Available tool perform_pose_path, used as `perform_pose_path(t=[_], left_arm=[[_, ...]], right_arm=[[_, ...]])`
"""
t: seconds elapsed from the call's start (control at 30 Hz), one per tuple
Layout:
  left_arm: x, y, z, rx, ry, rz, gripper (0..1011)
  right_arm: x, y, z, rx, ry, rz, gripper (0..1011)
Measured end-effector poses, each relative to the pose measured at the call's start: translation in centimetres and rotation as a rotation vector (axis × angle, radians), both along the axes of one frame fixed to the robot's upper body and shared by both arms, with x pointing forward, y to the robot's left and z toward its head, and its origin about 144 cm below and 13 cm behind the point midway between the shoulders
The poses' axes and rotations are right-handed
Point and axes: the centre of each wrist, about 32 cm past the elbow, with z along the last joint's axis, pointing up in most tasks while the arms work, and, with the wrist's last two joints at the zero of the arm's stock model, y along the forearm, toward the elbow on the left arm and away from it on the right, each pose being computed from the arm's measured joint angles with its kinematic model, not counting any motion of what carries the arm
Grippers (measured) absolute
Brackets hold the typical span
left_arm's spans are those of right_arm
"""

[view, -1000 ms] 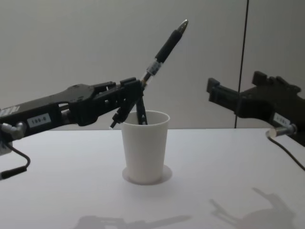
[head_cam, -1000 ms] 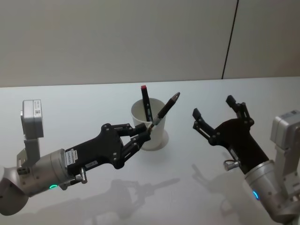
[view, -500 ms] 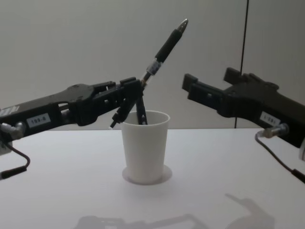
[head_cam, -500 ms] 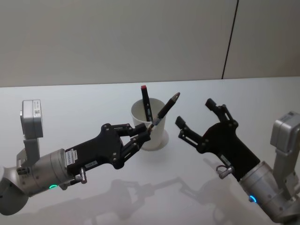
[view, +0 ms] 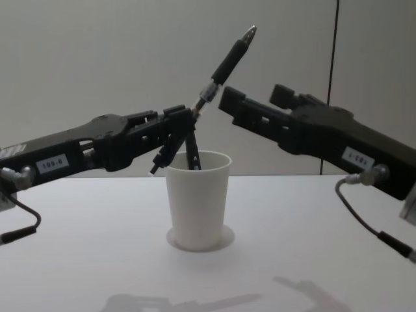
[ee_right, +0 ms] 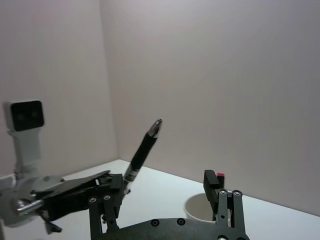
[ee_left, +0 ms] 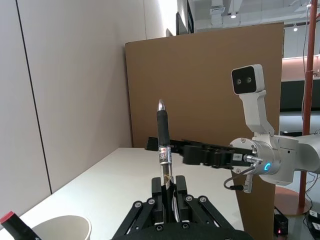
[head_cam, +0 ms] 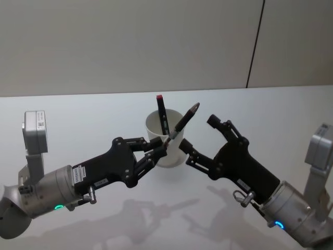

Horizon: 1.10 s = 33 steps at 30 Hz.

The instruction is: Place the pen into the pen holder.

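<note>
A black pen (head_cam: 186, 119) points up and to the right, and my left gripper (head_cam: 162, 147) is shut on its lower end. It hangs just over the rim of the pen holder (head_cam: 177, 154), a white paper cup (view: 198, 208) on the table. Inside the cup stands another pen with a red cap (head_cam: 162, 113). My right gripper (head_cam: 196, 133) is open, right of the cup and close to the held pen (view: 227, 62). From the chest, its fingers (view: 233, 104) reach in beside the pen's shaft without touching it. The left wrist view has the pen (ee_left: 163, 135) upright.
The white table (head_cam: 78, 120) spreads wide around the cup. A plain grey wall with one vertical seam (head_cam: 254, 47) stands behind. A brown cardboard panel (ee_left: 200, 90) rises beyond the table's right side in the left wrist view.
My right gripper has swept left and forward, from well to the right of the cup to right beside the held pen. The left arm and pen have not moved.
</note>
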Motion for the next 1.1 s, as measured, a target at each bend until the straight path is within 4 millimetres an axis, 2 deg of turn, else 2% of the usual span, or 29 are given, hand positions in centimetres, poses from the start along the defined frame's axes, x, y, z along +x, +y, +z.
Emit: perform_pose_path(t=[0.53,1.1], left_arm=[[0.0,0.0,0.0,0.0,0.0,-0.001,169],[0.0,0.0,0.0,0.0,0.0,-0.001,169]], right_arm=[[1.9,0.5,-0.5,0.162,0.044,0.225,1001],[3.3,0.8,-0.8,0.275,0.089,0.306,1001]])
